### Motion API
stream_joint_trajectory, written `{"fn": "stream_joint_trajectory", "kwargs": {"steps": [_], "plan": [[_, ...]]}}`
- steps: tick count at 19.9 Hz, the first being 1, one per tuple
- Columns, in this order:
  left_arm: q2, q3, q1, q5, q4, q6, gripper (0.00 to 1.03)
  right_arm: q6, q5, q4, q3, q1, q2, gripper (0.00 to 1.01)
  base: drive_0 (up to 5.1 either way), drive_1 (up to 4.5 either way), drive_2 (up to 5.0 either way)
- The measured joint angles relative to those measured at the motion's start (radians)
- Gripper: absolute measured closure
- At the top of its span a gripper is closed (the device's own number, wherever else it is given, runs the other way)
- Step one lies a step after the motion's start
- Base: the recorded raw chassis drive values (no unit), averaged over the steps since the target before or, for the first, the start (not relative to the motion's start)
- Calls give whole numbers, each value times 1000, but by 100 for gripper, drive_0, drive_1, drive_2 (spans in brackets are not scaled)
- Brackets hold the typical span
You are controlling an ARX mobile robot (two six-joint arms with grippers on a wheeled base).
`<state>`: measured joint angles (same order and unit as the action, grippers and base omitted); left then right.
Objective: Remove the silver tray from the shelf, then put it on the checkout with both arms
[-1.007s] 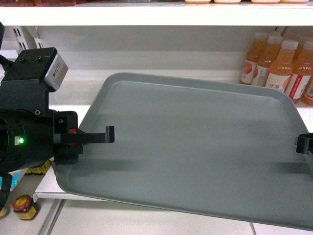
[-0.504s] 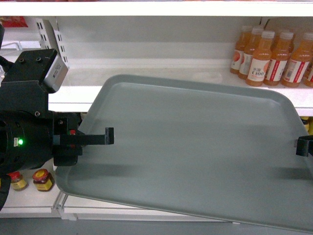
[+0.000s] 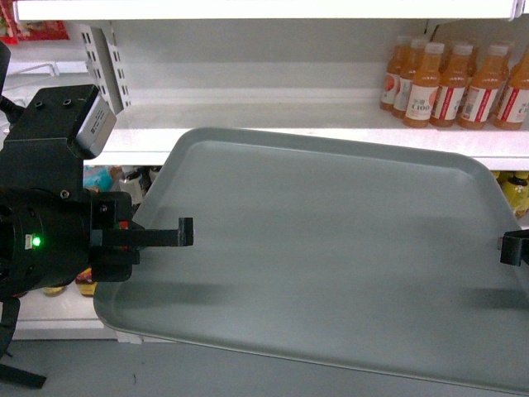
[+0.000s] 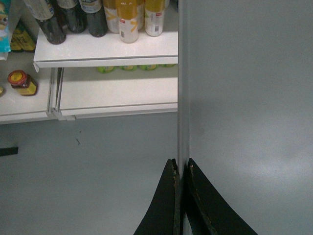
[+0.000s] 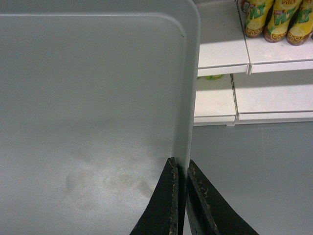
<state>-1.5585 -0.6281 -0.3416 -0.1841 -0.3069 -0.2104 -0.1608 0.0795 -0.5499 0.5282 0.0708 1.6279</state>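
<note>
The silver tray (image 3: 331, 248), dark grey-green with a low rim, hangs in the air in front of the white shelf (image 3: 248, 124), clear of the board and sloping down to the right. My left gripper (image 3: 183, 234) is shut on its left rim; the left wrist view shows the jaws pinching the rim edge (image 4: 181, 164) beside the tray's flat surface (image 4: 249, 98). My right gripper (image 3: 512, 248) is shut on the right rim, and the right wrist view shows it (image 5: 179, 164) near the tray's rounded corner (image 5: 88, 98). The checkout is out of view.
Orange juice bottles (image 3: 450, 83) stand on the shelf at the back right. Jars (image 3: 83, 281) sit on a lower shelf board behind my left arm. More bottles (image 4: 128, 19) and yellow drinks (image 5: 279, 19) line the lower boards. Grey floor (image 4: 98, 161) lies below the tray.
The shelf and bottles have drawn away from the tray and shifted left, and grey floor now shows under the tray's near edge. Both grippers keep their hold on the rims.
</note>
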Motion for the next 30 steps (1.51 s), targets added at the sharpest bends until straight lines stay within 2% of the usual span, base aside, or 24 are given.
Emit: {"fn": "stream_joint_trajectory", "kwargs": {"steps": [30], "plan": [[-1, 0, 0, -2, 1, 1, 101, 0, 0, 0, 1, 0, 0, 98, 4, -423, 431]]}}
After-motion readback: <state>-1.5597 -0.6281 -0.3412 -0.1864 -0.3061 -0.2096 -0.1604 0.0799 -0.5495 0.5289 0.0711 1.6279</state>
